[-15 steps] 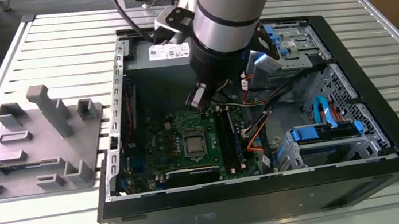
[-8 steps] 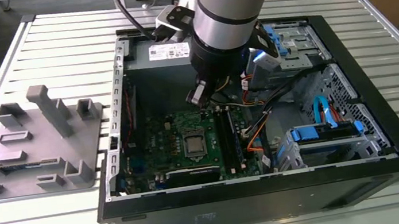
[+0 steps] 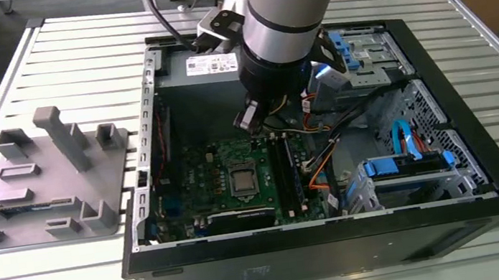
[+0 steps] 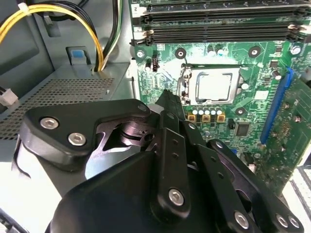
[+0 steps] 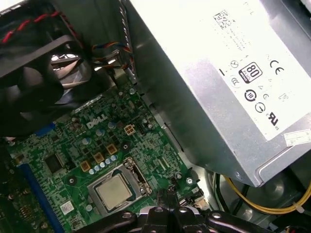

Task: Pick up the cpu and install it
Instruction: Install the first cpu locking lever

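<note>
Gripper (image 4: 167, 104): your fingers look pressed together, holding nothing.
Chip (image 4: 214, 86): sits in the board's socket, just beyond your fingertips.

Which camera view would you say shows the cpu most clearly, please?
The second wrist view: the cpu lies unobstructed in its socket on the motherboard. The first wrist view shows it at an angle; the exterior view shows it far smaller.

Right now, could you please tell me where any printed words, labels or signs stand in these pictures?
Power supply: a label of certification marks and codes; its fine print is too small to read.
Motherboard: a white lettered logo, beyond the cpu.
Exterior view: the power supply's label is too small to read.
</note>
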Available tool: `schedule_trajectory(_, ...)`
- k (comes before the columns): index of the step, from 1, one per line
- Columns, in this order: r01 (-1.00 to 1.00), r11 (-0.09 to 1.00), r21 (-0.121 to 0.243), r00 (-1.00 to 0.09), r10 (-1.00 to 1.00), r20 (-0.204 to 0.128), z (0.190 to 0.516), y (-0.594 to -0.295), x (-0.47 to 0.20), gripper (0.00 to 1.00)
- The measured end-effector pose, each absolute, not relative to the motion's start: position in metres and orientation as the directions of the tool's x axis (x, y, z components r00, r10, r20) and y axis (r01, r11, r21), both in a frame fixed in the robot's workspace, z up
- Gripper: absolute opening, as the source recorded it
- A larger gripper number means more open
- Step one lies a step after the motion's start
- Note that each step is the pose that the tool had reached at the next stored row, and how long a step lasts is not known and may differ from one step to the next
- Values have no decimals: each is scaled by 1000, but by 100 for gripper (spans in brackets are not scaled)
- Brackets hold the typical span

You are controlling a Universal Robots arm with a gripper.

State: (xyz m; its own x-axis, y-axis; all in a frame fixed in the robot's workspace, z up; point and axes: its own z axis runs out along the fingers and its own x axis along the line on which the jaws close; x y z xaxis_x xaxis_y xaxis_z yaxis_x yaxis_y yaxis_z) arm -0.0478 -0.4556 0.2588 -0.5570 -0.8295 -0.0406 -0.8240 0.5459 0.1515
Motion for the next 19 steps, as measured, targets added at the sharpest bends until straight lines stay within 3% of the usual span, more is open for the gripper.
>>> schedule_trajectory(8,-793,591,147,-601,-798,-36,252,-454,-49,11)
schedule_trajectory(19,-770,632,86,-632,-774,26,249,-455,-49,11)
